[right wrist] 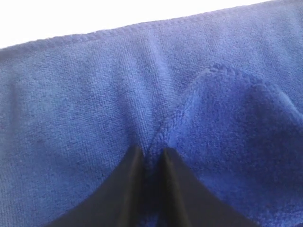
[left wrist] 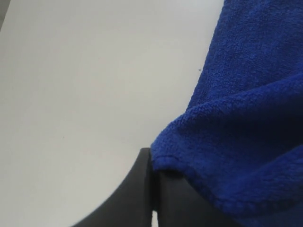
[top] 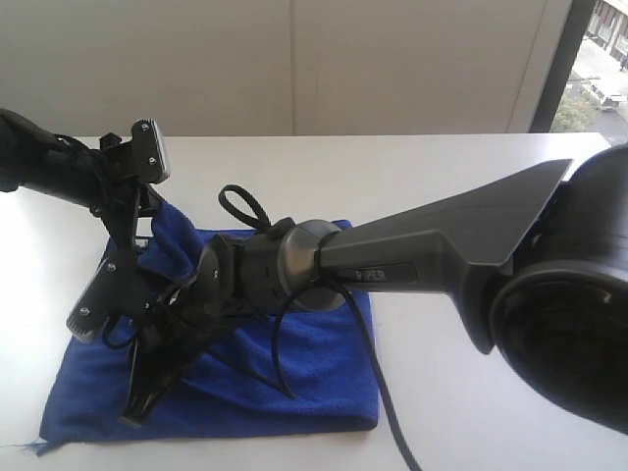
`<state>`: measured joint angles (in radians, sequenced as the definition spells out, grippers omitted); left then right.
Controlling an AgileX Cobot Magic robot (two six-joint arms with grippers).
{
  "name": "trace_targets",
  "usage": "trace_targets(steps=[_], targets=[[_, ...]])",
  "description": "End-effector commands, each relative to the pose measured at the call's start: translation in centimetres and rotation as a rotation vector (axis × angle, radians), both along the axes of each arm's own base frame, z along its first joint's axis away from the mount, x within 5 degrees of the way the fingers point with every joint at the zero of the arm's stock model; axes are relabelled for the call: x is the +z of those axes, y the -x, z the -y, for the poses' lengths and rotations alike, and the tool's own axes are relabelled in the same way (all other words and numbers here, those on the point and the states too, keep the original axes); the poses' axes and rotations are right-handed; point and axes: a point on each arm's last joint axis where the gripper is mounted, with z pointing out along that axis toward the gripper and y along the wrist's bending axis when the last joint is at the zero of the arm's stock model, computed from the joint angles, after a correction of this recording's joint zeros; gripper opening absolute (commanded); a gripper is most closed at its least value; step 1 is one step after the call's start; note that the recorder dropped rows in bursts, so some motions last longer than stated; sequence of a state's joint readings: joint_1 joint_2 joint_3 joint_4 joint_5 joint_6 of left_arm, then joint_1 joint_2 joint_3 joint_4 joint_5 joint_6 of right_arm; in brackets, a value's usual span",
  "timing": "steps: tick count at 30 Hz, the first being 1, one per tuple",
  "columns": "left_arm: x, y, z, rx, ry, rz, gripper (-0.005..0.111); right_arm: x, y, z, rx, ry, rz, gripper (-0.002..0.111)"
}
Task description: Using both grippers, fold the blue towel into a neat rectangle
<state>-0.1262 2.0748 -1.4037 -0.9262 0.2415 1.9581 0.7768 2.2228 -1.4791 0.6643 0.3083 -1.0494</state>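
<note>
Black arm [top: 471, 235] over rumpled royal-blue towel [top: 324, 383]

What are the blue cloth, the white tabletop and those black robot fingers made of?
The blue towel looks like soft microfibre or terry: fuzzy matte pile, stitched hem. The table seems smooth white laminate or painted board, slightly sheeny; I can't tell which. The fingers look like matte black plastic or rubber, plain and smooth.

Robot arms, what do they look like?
Both are black. The right arm is a long smooth wedge lettered PIPER, with a round grey joint and loose black cables. The left arm carries a grey plate. The fingers are dark and tapered.
</note>
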Motion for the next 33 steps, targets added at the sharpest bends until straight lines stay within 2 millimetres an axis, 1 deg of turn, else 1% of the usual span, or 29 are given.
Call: trace_targets(steps=[1,5,8,10,16,19,21,23,28,30,33], targets=[[0.3,0.0,0.1,-0.108,-0.058,0.060,0.000,-0.2,-0.2,0.3,-0.002,0.009,-0.006,0.015],[0.3,0.0,0.1,-0.108,-0.058,0.060,0.000,0.0,0.1,0.5,0.047,0.043,-0.012,0.016],[0.3,0.1,0.1,-0.109,-0.057,0.059,0.000,1.5,0.3,0.8,0.103,0.074,0.030,0.029],[0.3,0.1,0.1,-0.110,-0.056,0.058,0.000,2.0,0.4,0.9,0.131,0.097,0.052,0.035],[0.3,0.2,0.2,-0.122,-0.048,0.049,0.000,1.7,0.3,1.4,0.126,0.155,0.057,0.036],[0.3,0.2,0.2,-0.122,-0.048,0.049,0.000,1.6,0.2,1.4,0.120,0.159,0.056,0.032],[0.3,0.2,0.2,-0.122,-0.048,0.049,0.000,1.7,0.2,1.4,0.116,0.157,0.058,0.027],[0.3,0.2,0.2,-0.122,-0.048,0.049,0.000,1.7,0.2,1.4,0.115,0.155,0.060,0.018],[0.3,0.2,0.2,-0.122,-0.048,0.049,0.000,1.7,0.2,1.4,0.116,0.156,0.058,0.005],[0.3,0.2,0.2,-0.122,-0.048,0.049,0.000,2.0,0.2,1.4,0.117,0.153,0.064,0.001],[0.3,0.2,0.2,-0.122,-0.048,0.049,0.000,3.1,0.2,1.5,0.116,0.139,0.084,0.000]])
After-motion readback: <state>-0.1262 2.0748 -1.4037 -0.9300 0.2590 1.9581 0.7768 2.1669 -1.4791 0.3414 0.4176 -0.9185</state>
